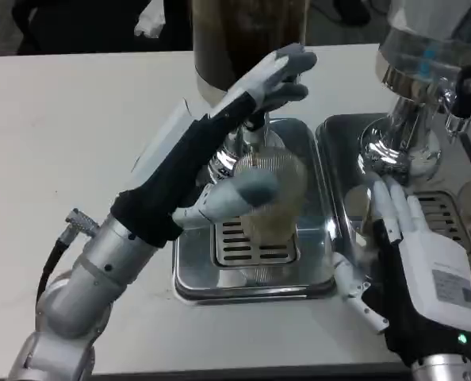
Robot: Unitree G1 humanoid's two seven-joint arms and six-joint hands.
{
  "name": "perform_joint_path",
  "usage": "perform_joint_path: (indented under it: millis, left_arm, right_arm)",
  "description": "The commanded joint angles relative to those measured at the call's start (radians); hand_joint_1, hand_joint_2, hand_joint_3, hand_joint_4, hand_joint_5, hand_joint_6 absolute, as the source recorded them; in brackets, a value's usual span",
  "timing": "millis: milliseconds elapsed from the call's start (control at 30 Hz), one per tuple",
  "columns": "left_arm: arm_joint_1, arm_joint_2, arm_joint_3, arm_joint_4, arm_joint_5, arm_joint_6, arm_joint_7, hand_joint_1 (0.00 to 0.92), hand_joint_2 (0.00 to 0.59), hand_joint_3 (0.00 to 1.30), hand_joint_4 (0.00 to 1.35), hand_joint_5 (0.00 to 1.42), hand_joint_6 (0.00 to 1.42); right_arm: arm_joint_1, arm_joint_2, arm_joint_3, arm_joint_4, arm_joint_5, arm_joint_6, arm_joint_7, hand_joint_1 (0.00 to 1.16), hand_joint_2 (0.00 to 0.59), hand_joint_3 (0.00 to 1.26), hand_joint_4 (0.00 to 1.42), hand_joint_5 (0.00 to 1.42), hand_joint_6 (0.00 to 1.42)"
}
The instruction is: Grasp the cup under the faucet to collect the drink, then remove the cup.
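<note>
Steel everywhere in the head view: the drip tray [192, 274] sits on the white surface [77, 135], and the ribbed clear cup [273, 198] stands on its slotted grate [255, 250], right under the faucet [247, 131] of the dark drink dispenser [247, 36]. How full the cup is, I can't say through the blur, so I can't judge how far collecting has got. My left hand [220, 151] is up at the faucet, upper fingers [287, 71] spread wide, the thumb lying across the cup's near side. Whether it truly grips the cup, I cannot tell. My right hand [422, 270] is held up just beside the tray, fingers loose and apart, holding nothing. Whatever filling the cup still needs, and then removing it, is what's left. Room is tight: the tray's raised rim all around, the faucet straight above, a second chrome dispenser [414, 119] close on the right. Towards me, the front of the surface looks like the open way out.
</note>
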Motion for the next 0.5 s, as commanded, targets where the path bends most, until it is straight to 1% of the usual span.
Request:
perform_joint_path:
  millis: [33,167,267,333,367,433,500]
  left_arm:
    - [0.030,0.005,-0.026,-0.003,0.060,0.020,-0.017,0.000,0.108,0.15,0.00,0.21,0.14]
    - [0.037,0.006,-0.028,-0.010,0.080,0.023,-0.005,0.000,0.109,0.15,0.01,0.22,0.14]
    - [0.043,0.007,-0.028,-0.005,0.077,0.025,0.000,0.000,0.109,0.15,0.01,0.22,0.14]
    - [0.044,0.006,-0.027,-0.006,0.077,0.025,0.003,0.000,0.109,0.16,0.01,0.22,0.14]
    - [0.045,0.006,-0.026,-0.008,0.077,0.026,0.005,0.000,0.109,0.16,0.01,0.22,0.14]
    - [0.044,0.005,-0.026,-0.009,0.077,0.026,0.007,0.000,0.110,0.16,0.01,0.22,0.15]
    - [0.042,0.004,-0.025,-0.009,0.077,0.027,0.010,0.000,0.110,0.16,0.01,0.22,0.15]
  right_arm:
    - [-0.012,-0.002,-0.011,0.001,0.019,-0.013,0.003,0.15,0.478,0.00,0.00,0.01,0.22]
    - [-0.017,-0.003,-0.012,0.004,0.032,-0.017,0.004,0.15,0.478,0.00,0.00,0.01,0.22]
    - [-0.025,-0.005,-0.017,0.005,0.067,-0.035,0.019,0.15,0.478,0.00,0.00,0.01,0.22]
    - [-0.035,-0.001,-0.035,0.002,0.148,-0.068,0.063,0.19,0.434,0.00,0.00,0.00,0.19]
    - [-0.038,0.001,-0.043,0.002,0.180,-0.080,0.080,0.22,0.432,0.00,0.00,0.00,0.19]
    - [-0.049,0.003,-0.057,0.006,0.243,-0.106,0.117,0.26,0.407,0.00,0.00,0.00,0.17]
    - [-0.068,0.006,-0.072,0.017,0.316,-0.132,0.164,0.27,0.402,0.00,0.00,0.00,0.16]
